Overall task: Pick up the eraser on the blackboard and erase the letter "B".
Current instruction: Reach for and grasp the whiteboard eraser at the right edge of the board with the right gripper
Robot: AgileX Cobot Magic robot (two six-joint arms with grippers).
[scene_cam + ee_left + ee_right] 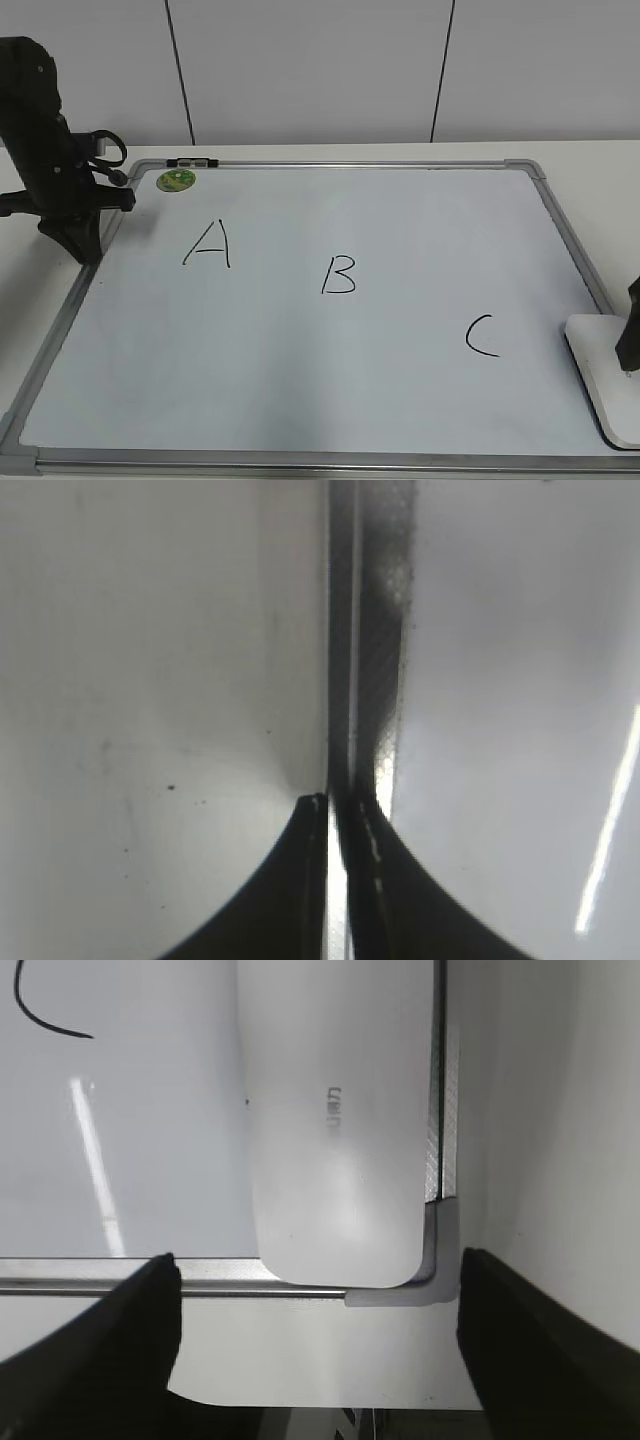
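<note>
1. My right gripper (318, 1280) is spread wide above the eraser (335, 1120), holding nothing.
2. My left gripper (335, 810) is pinched nearly closed over the blackboard (300, 340) frame.
3. Only the exterior view shows the letter "B" (339, 275), mid-board; the eraser lies at the board's near right corner.

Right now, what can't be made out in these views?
- Exterior view: the eraser is cut off by the right edge and partly covered by the right gripper.
- Right wrist view: the grey lettering on it is too blurred to read.
- Left wrist view: the left gripper hides what lies beneath.
</note>
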